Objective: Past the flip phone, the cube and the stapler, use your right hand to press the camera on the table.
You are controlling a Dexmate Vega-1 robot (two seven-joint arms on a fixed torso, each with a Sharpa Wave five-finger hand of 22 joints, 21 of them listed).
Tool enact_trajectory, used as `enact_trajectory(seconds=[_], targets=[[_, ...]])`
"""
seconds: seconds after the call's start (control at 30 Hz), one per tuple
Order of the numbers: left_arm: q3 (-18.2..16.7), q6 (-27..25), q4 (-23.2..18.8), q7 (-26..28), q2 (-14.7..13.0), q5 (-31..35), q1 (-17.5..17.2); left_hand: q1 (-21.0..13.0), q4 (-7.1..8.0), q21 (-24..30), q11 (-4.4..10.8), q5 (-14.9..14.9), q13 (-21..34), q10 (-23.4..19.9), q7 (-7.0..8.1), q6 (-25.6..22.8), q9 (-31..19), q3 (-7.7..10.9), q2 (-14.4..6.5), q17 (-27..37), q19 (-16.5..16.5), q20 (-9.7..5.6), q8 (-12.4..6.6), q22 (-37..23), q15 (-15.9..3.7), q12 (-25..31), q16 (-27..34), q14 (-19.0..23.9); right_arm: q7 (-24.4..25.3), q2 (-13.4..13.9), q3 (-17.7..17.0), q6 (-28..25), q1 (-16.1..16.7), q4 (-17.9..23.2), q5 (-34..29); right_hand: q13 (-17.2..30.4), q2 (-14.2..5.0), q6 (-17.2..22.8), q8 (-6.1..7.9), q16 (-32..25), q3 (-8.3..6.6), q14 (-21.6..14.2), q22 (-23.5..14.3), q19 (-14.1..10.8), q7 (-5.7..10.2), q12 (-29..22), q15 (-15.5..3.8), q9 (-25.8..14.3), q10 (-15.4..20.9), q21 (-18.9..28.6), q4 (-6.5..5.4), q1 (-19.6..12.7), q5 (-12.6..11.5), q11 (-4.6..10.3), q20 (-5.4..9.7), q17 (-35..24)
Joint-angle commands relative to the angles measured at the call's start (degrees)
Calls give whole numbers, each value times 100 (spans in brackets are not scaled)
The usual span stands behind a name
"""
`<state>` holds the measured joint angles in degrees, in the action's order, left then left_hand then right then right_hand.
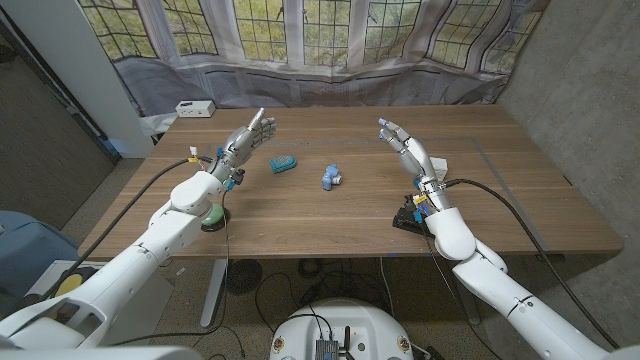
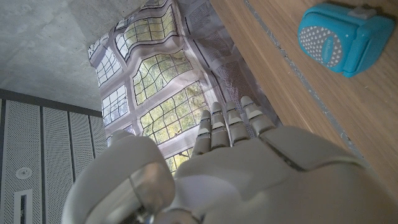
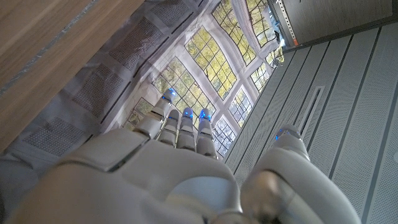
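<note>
A teal boxy device (image 1: 283,164) with a dotted round face (image 2: 346,36) lies left of the table's middle; it may be the camera. Just right of it sits a small blue and white object (image 1: 331,177). A black object (image 1: 408,216) lies near the front right, partly hidden by my right wrist. Under my left forearm, a green round thing (image 1: 212,217) shows in part. My right hand (image 1: 400,138) is raised above the table right of the middle, fingers spread, holding nothing. My left hand (image 1: 250,135) is raised left of the teal device, also empty.
A small white box (image 1: 194,108) stands on the table's far left corner. A printed window curtain (image 1: 330,40) hangs behind the wooden table (image 1: 330,225). A faint rectangle outline (image 1: 500,165) marks the right side of the top.
</note>
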<state>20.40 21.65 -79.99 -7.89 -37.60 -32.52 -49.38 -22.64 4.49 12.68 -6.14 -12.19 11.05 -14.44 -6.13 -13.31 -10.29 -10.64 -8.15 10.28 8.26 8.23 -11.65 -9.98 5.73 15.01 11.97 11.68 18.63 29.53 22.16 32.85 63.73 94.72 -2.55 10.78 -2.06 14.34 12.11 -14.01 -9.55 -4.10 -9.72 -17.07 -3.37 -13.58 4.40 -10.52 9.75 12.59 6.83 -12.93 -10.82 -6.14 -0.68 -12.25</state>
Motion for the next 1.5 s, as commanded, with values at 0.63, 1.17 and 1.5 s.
enact_trajectory(seconds=[0.63,1.17,1.5], targets=[[-38,169,185,-194,67,-131,22,-78,0,-60,26,3,28,-73,23,-49,-7,40,0,12,-23,68,33,-27,-23,-53,-55,22,1102,352,369,-1132,-125,536,-2422,31,-17,-43,-56,-2,-57,-104,-17,-27,168,14,-45,-35,97,-37,93,-197,-27,59,-29,21],[-98,223,132,-114,56,-142,-62,-87,2,-79,57,12,31,-110,29,-94,-8,57,-9,14,-29,93,29,-30,-33,-66,-67,27,1242,670,695,-1875,-247,890,-3048,35,-72,-90,-77,53,-109,-39,-18,64,247,63,-73,-39,52,-95,128,-301,-38,123,-5,29],[-47,263,203,-213,94,-136,-9,-105,-2,-98,57,16,32,-118,36,-114,-9,77,-26,14,-61,80,30,-31,-29,-77,-81,5,1143,832,863,-2357,-274,1165,-3311,46,-113,-28,-58,155,-129,166,-23,329,517,159,149,-44,-99,-185,122,-346,-24,185,-199,16]])
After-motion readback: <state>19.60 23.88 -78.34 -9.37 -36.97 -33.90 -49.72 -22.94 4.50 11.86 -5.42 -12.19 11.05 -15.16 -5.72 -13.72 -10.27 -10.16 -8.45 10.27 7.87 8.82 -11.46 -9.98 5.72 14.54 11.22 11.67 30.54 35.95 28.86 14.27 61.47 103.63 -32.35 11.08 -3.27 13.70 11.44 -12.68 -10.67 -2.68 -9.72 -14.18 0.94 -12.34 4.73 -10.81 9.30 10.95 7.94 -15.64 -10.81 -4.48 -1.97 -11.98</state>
